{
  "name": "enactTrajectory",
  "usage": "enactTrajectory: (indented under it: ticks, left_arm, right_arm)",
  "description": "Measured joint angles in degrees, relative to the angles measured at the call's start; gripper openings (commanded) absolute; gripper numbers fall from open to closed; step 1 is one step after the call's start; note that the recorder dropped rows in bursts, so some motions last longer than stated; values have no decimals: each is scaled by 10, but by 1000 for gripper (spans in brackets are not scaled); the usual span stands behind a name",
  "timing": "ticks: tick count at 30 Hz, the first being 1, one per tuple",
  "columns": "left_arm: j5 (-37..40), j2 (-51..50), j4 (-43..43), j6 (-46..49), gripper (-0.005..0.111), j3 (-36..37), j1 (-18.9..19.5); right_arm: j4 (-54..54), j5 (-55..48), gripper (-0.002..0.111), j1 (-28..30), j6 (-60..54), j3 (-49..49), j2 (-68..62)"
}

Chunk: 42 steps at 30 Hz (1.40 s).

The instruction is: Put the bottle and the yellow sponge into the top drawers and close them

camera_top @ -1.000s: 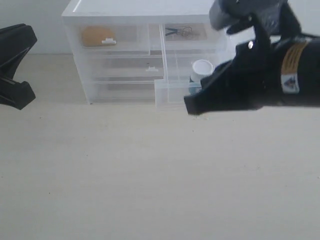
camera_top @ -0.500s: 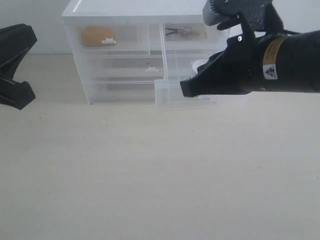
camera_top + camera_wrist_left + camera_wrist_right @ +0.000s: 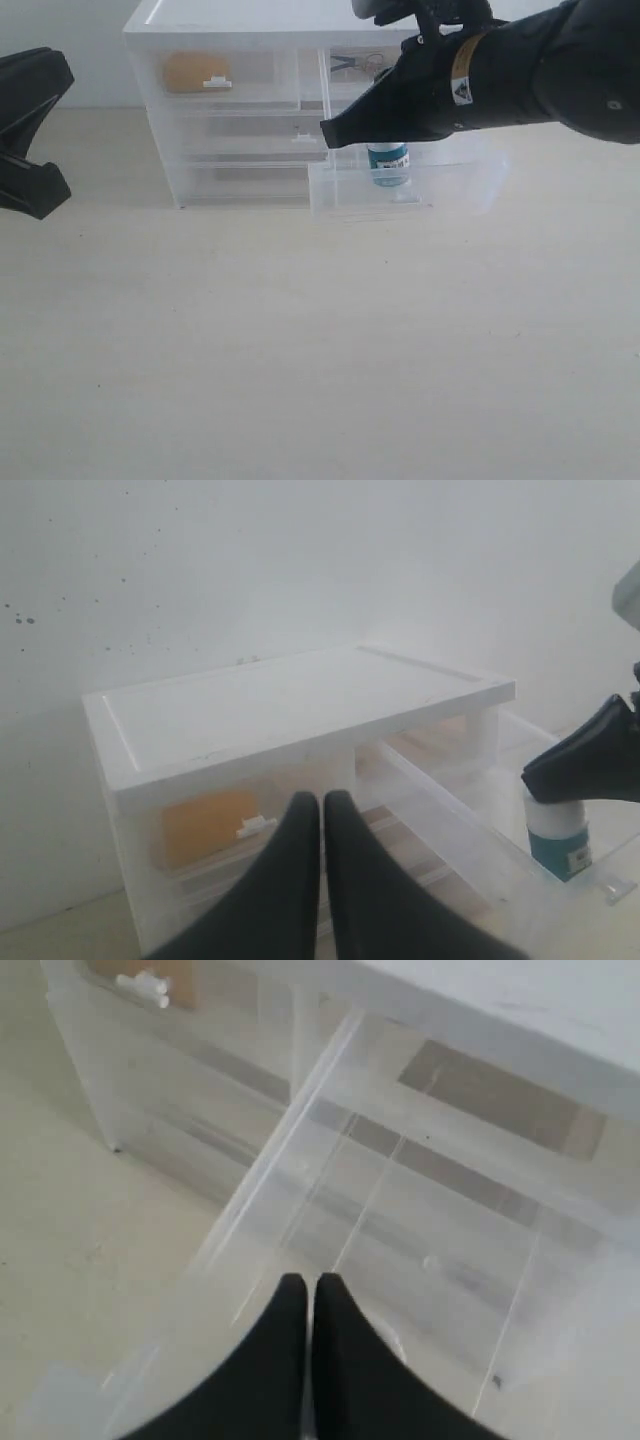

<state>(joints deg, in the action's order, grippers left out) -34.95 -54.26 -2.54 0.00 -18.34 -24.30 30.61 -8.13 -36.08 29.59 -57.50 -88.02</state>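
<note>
The bottle, white with a teal label, stands upright in the pulled-out right top drawer; the right arm hides its cap. My right gripper is shut and empty, its tip above the drawer's left wall, just left of the bottle. In the right wrist view the shut gripper hangs over the open drawer's clear floor. The yellow sponge lies inside the closed left top drawer. My left gripper is shut and empty, away from the unit, facing the sponge and the bottle.
The white-topped drawer unit stands at the back by the wall, with wider closed drawers below. A dark metal item shows at the back of the right top slot. The left arm rests at the left edge of the pale tabletop.
The right arm has swung to the left over the open drawer. The bottle's label now shows below it, and its cap is covered. The left arm has stayed still.
</note>
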Motion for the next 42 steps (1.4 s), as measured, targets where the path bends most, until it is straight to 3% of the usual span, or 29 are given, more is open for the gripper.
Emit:
enactTrajectory:
  ticks: [12, 15, 19, 22, 27, 35, 42]
  left_arm:
    - [2, 0, 0, 0, 4, 0, 0]
    - [2, 0, 0, 0, 4, 0, 0]
    - [2, 0, 0, 0, 4, 0, 0]
    - [2, 0, 0, 0, 4, 0, 0]
    - [2, 0, 0, 0, 4, 0, 0]
    - [2, 0, 0, 0, 4, 0, 0]
    - [2, 0, 0, 0, 4, 0, 0]
  right_arm:
    - [75, -75, 2, 29, 24, -127, -53]
    - [38, -153, 2, 30, 15, -137, -38]
    - [-60, -248, 2, -9, -83, -138, 27]
    - [-117, -256, 2, -60, -152, -124, 72]
    - [-147, -282, 2, -69, -161, -84, 67]
    - [-140, -259, 2, -66, -163, -71, 9]
    - [-115, -159, 2, 10, -165, -71, -6]
